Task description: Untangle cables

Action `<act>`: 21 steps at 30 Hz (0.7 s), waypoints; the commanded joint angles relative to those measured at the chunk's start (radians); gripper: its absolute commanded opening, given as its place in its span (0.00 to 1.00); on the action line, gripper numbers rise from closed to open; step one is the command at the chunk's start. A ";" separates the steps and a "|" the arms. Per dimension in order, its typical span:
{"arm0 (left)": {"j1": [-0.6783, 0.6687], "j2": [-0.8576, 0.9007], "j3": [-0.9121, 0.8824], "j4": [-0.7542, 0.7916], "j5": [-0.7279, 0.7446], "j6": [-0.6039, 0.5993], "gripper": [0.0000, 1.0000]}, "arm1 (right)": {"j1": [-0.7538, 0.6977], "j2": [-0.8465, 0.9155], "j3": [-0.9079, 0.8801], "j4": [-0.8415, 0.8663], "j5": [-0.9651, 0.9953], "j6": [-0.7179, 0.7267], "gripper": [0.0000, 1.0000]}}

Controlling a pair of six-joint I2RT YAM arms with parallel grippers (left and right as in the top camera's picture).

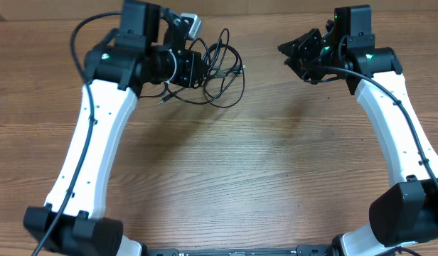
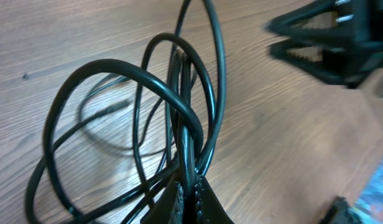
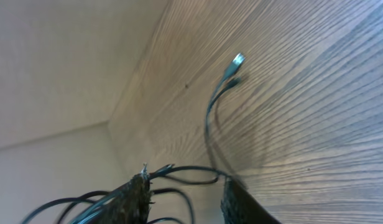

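The cables hang from my left gripper as a loose black tangle of loops above the back of the table, left of centre. My left gripper is shut on one strand at the tangle's left side. In the left wrist view the cables loop upward from my left gripper, with one cord pinched between the pads. My right gripper hangs open to the right of the tangle, apart from it. In the right wrist view my right gripper is partly open, with cable loops beyond it and a silver plug end on the wood.
The wooden table stretches toward the front between the two white arms. Its back edge meets a pale wall close behind the tangle. The right gripper's fingers show at the top right of the left wrist view.
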 commanded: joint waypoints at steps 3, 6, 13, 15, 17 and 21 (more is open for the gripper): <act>0.008 -0.031 0.003 0.003 0.082 0.034 0.04 | 0.000 -0.014 0.022 0.011 -0.179 -0.064 0.36; 0.008 -0.031 0.003 0.005 0.119 0.034 0.04 | 0.001 -0.014 0.022 0.055 -0.331 -0.108 0.36; 0.008 -0.031 0.003 0.032 0.212 0.034 0.04 | 0.009 -0.014 0.022 0.167 -0.616 -0.167 0.40; 0.008 -0.030 0.003 0.034 0.212 0.034 0.04 | 0.014 -0.014 0.022 0.189 -0.641 -0.168 0.41; 0.008 -0.030 0.003 0.038 0.212 0.034 0.04 | 0.020 -0.014 0.022 0.208 -0.662 -0.171 0.41; 0.008 -0.029 0.003 0.061 0.200 0.034 0.04 | 0.043 -0.014 0.022 0.238 -0.686 -0.170 0.42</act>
